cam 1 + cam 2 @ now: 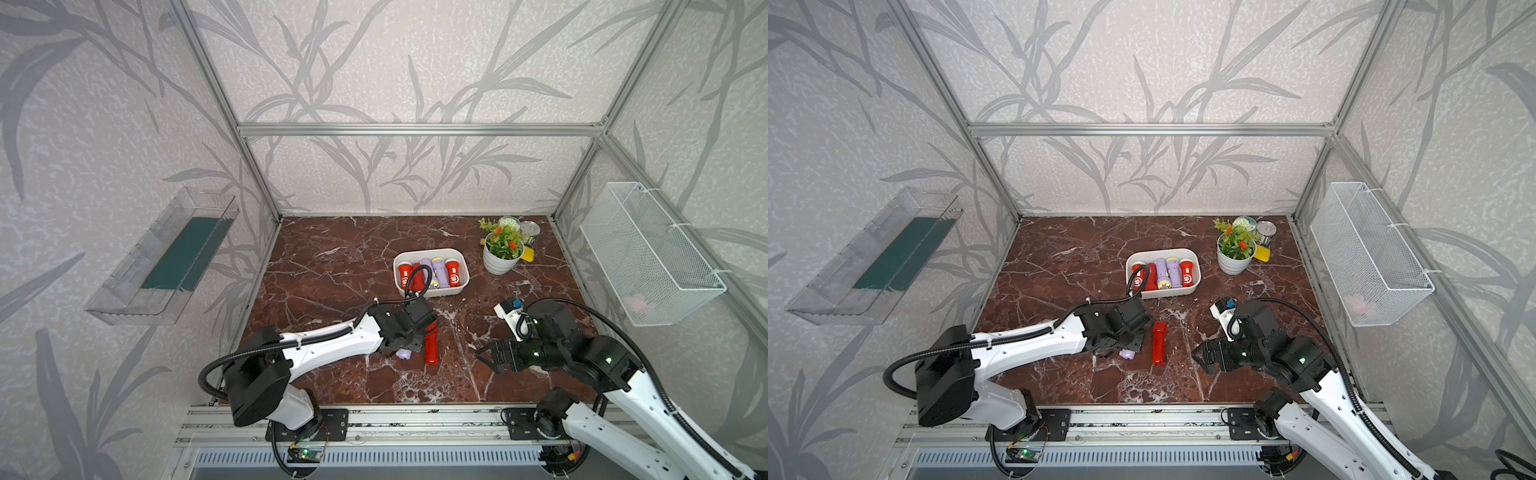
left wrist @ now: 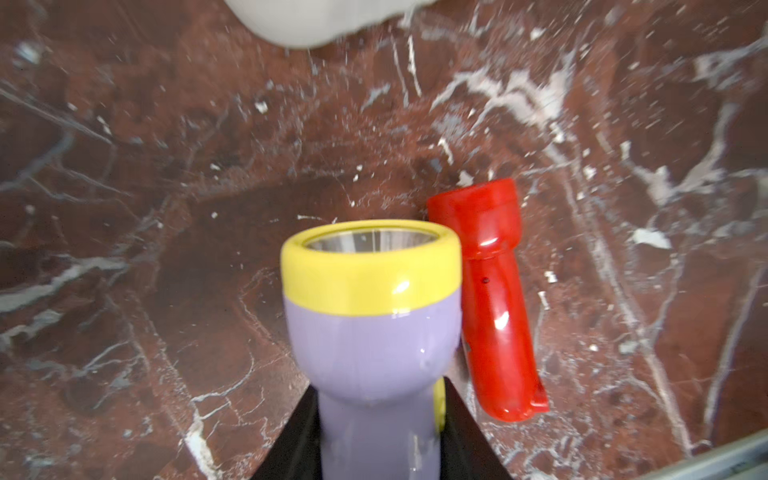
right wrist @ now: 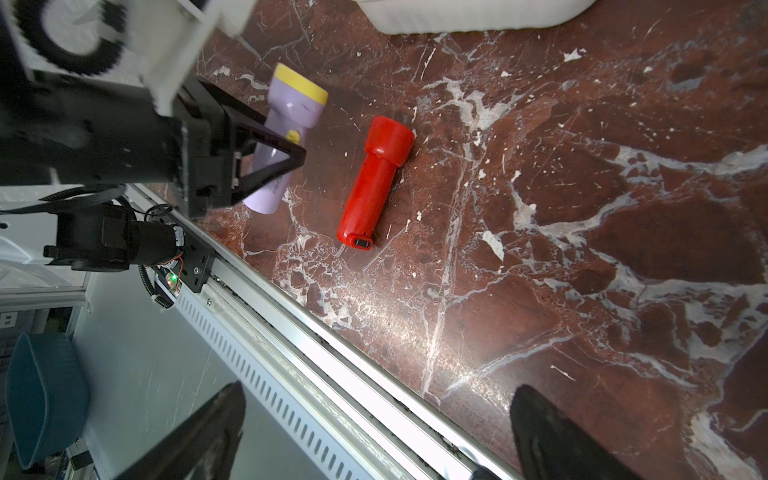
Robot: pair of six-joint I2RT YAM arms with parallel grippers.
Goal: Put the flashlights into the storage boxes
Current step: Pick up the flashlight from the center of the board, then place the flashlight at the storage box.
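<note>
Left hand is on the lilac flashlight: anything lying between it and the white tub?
Nothing visible. In the left wrist view the marble from the lilac flashlight in the left hand to the tub is bare. The red flashlight lies beside it, off that line.

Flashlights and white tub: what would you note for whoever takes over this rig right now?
Left gripper: shut on the handle of the lilac flashlight, low at the front of the table; it is lifted off the table.
Right gripper: open and empty, over the table's front right.
Done: five flashlights, three red and two lilac, lie in the white tub.
To do: carry the held lilac one to the tub, then the red flashlight lying on the table beside it.
</note>
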